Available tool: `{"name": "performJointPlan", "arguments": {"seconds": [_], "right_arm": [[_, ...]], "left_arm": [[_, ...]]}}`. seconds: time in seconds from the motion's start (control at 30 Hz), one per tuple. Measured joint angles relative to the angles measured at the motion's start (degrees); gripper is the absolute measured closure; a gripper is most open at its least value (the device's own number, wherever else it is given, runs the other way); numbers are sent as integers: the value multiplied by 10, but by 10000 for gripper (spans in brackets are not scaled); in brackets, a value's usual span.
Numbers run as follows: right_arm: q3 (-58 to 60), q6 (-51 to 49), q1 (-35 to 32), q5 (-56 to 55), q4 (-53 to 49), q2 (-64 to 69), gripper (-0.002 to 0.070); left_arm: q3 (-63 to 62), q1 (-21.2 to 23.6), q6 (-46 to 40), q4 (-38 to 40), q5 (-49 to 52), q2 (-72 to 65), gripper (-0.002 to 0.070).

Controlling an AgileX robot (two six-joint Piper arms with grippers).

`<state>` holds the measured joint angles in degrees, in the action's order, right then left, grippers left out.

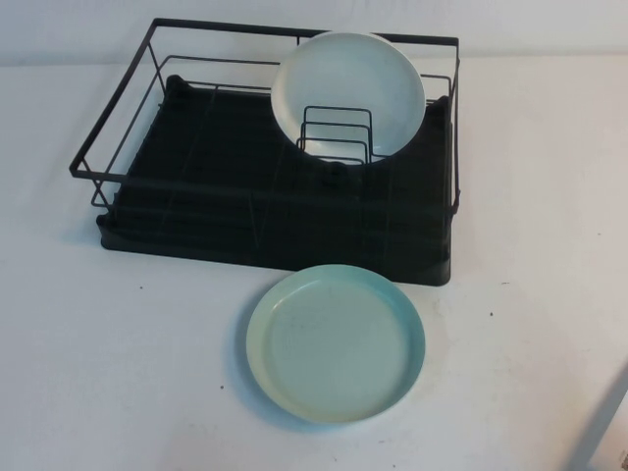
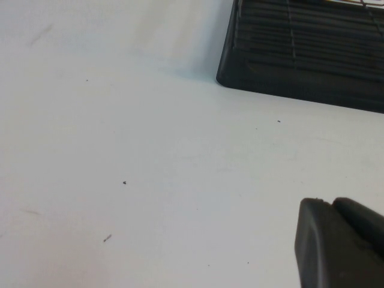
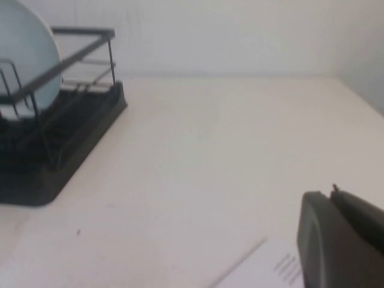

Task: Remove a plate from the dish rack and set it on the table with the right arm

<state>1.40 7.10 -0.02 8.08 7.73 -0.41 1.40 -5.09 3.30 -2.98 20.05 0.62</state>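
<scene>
The light teal plate (image 1: 336,343) lies flat on the white table (image 1: 118,373), just in front of the black wire dish rack (image 1: 196,196). No gripper touches it. A cream-white plate (image 1: 348,90) stands on edge in the rack's upright dividers at the back right; its edge also shows in the right wrist view (image 3: 27,60). My right gripper (image 3: 330,195) is shut and empty, low over the table to the right of the rack (image 3: 60,150). My left gripper (image 2: 330,203) is shut and empty over bare table near the rack's tray corner (image 2: 288,66). Neither gripper shows in the high view.
A white sheet with printed text (image 3: 264,270) lies on the table under my right gripper; its corner shows at the near right edge of the high view (image 1: 613,442). Bare table lies left and right of the rack.
</scene>
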Motion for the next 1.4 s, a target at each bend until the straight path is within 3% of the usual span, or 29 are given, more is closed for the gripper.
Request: {"name": "performJointPlan", "arguments": {"seconds": [0.23,1.4], "right_arm": [[3,-1,0,123,0,0,694],[3,-1,0,127,0,-1,694]], "left_arm": [[0,0,0,0,0,0,680],[0,0,0,0,0,0,680]]}}
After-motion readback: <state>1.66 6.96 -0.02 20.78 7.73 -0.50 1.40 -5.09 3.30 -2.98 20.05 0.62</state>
